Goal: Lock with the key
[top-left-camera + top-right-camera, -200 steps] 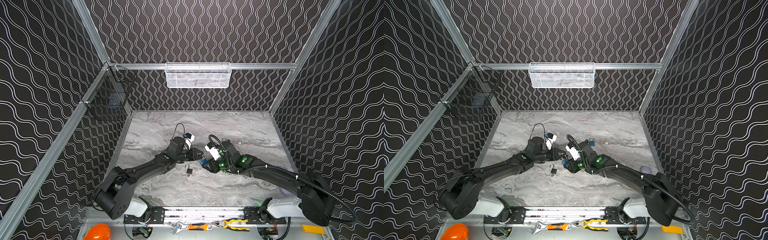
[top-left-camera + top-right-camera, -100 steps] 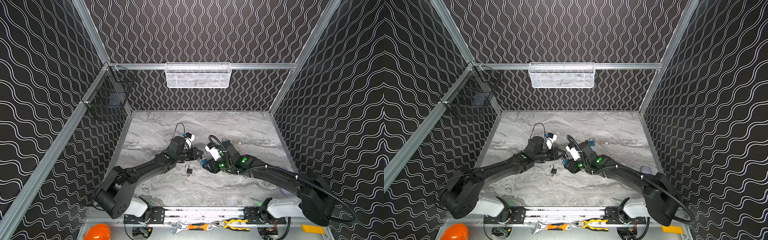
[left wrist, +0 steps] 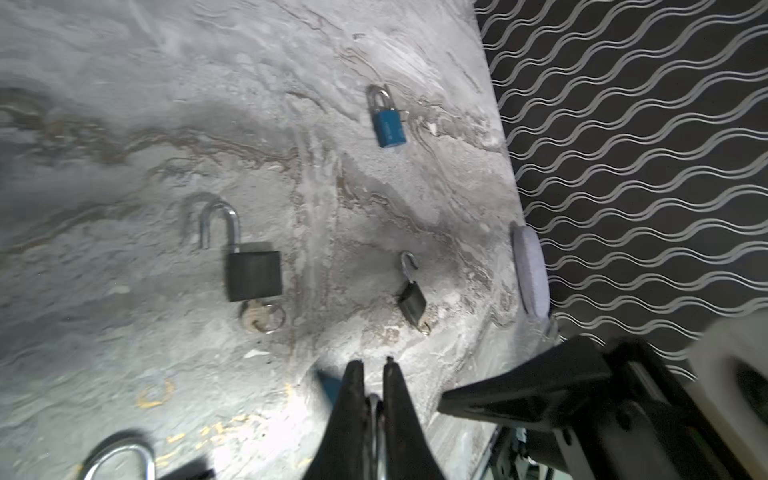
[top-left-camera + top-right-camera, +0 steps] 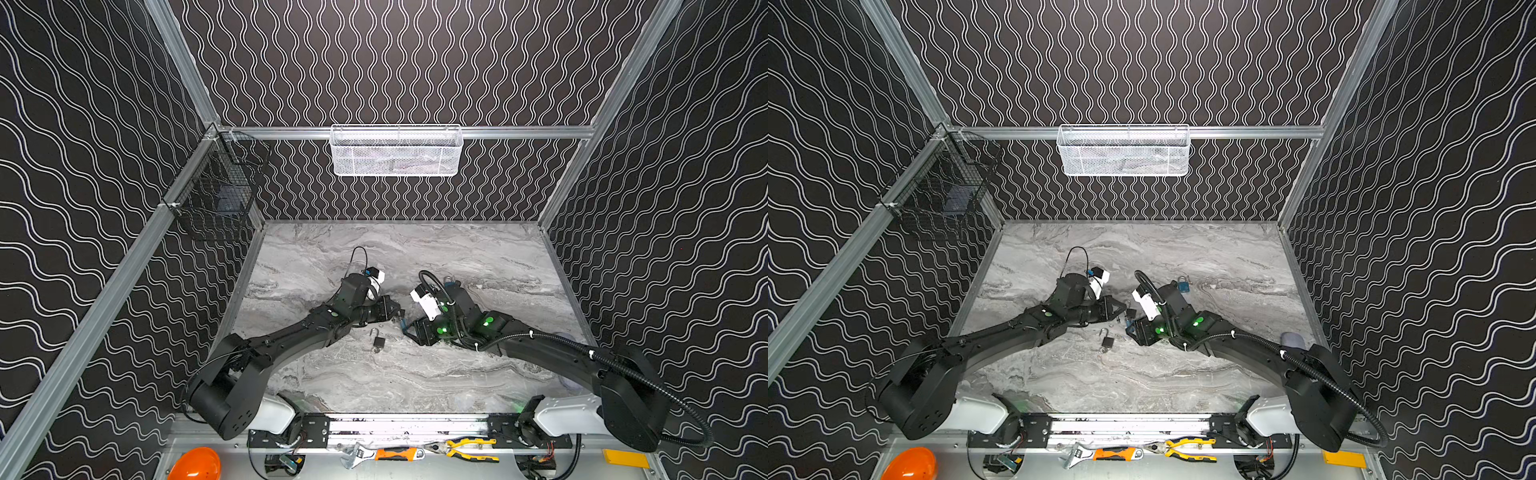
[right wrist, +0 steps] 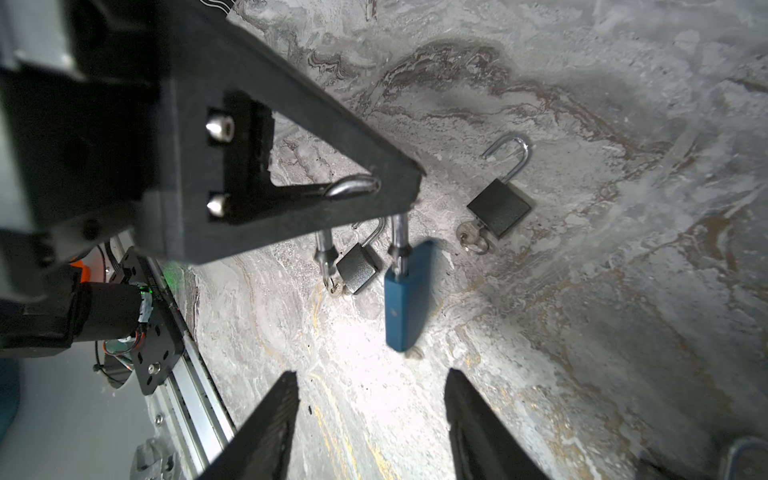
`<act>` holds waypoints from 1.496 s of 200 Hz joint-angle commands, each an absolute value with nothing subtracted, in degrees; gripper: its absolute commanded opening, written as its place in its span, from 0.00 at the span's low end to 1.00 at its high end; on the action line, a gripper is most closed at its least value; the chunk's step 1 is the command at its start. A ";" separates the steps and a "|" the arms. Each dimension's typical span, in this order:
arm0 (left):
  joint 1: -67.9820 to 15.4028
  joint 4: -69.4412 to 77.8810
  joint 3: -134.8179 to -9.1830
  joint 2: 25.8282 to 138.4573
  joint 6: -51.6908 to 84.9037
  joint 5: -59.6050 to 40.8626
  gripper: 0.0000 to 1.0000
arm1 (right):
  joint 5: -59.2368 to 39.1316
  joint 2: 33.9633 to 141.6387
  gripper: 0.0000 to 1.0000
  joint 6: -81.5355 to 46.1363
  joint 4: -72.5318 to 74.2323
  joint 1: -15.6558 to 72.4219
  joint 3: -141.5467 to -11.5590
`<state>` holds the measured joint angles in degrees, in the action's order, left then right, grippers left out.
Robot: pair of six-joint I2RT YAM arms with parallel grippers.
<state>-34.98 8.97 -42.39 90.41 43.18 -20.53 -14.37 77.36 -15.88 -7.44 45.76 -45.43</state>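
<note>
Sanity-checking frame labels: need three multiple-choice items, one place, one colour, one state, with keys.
1. The white wire-mesh basket hangs: A on the table; B on the back-wall rail; C on the right wall.
2. The steel-shackled padlock dangling from the left fingers is: A blue; B black; C brass.
3. The right fingers are: A shut on a key; B shut on a padlock; C open, empty.
B: it hooks over that rail. A: blue body below the pinched shackle. C: wide gap, nothing between.

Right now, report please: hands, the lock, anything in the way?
Left hand shut on blue padlock shackle, lock hanging. Right hand open, empty. Shackle not yet pressed in. Large black padlock, small black padlock on table, apart from it.
</note>
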 commanded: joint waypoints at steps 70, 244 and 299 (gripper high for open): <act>-35.40 7.12 -46.30 88.88 48.47 -16.30 0.00 | -16.29 73.09 0.66 -21.56 -3.05 45.63 -41.57; -39.98 4.91 -46.17 80.94 66.38 -6.15 0.00 | -21.61 70.18 0.57 -27.18 32.42 38.33 -25.93; -40.03 6.12 -45.31 79.72 67.50 -5.84 0.00 | -24.72 71.29 0.56 -28.97 37.97 38.01 -24.39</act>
<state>-39.88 2.02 -45.56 80.12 66.04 -6.42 -21.93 70.48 -27.68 31.18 38.09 -24.93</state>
